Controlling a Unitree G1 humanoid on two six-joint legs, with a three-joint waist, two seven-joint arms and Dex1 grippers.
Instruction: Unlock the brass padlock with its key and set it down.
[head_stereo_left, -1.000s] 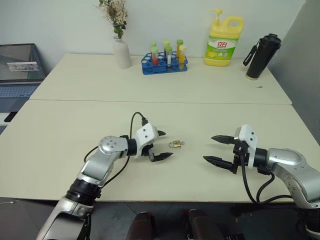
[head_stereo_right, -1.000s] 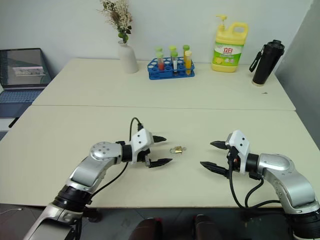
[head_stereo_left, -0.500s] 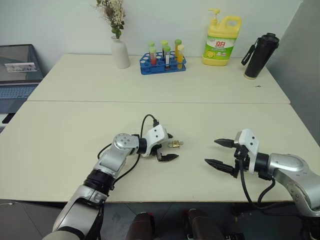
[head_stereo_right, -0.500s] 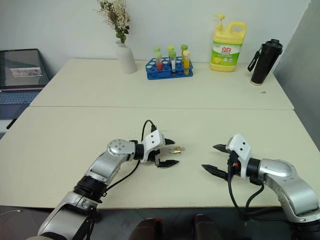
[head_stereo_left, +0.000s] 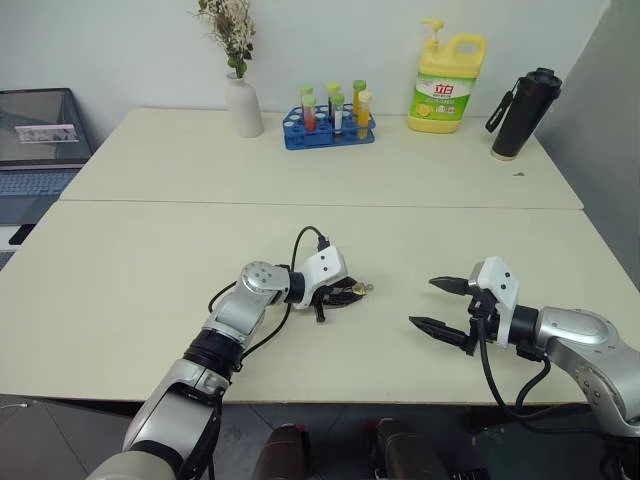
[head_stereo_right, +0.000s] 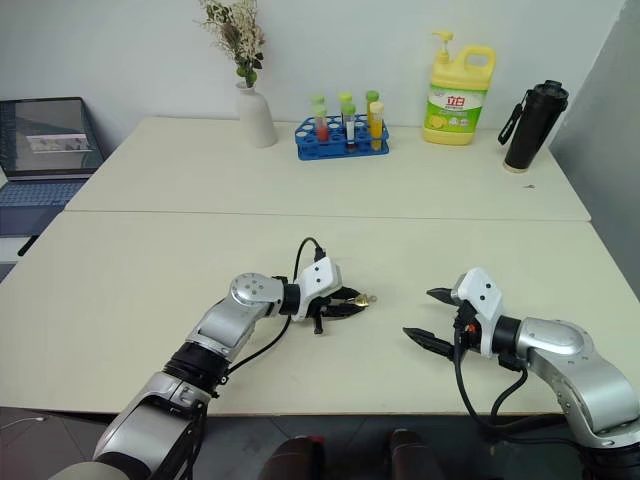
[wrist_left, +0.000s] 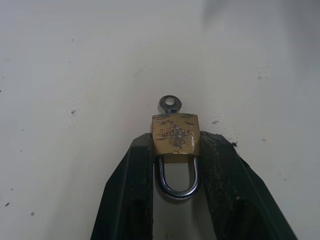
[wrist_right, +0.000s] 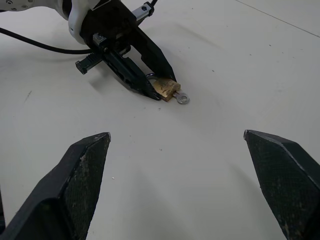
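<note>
1. Closest to the robot, the right gripper (head_stereo_left: 440, 305) is hovering over the near table (head_stereo_left: 120, 300) with its two black fingers spread wide apart and nothing between them. It's pointing across toward the other arm and sitting well clear of the lock.

2. A bit further in, the left gripper (head_stereo_right: 348, 303) is lying low on the tabletop, its fingers (wrist_left: 135, 190) pressing in on both sides of the brass padlock (wrist_left: 175, 136). So it's gripping the lock body, pretty much pinched shut around it.

3. The padlock is sitting on the table near the middle, still flat on the surface as far as I can tell. Its silver shackle is pointing back between the fingers, toward the wrist.

4. The key (wrist_left: 169, 104) is sticking out of the far end of the lock body, round head poking past the fingertips. Nothing is touching it.

5. Further back, on the second table, there's a blue test tube rack (head_stereo_left: 328, 128), a white vase (head_stereo_left: 243, 105), a yellow detergent bottle (head_stereo_left: 445, 80) and a black flask (head_stereo_left: 522, 112).

6. Way off on the left, a laptop (head_stereo_left: 35, 135) is sitting open.
</note>
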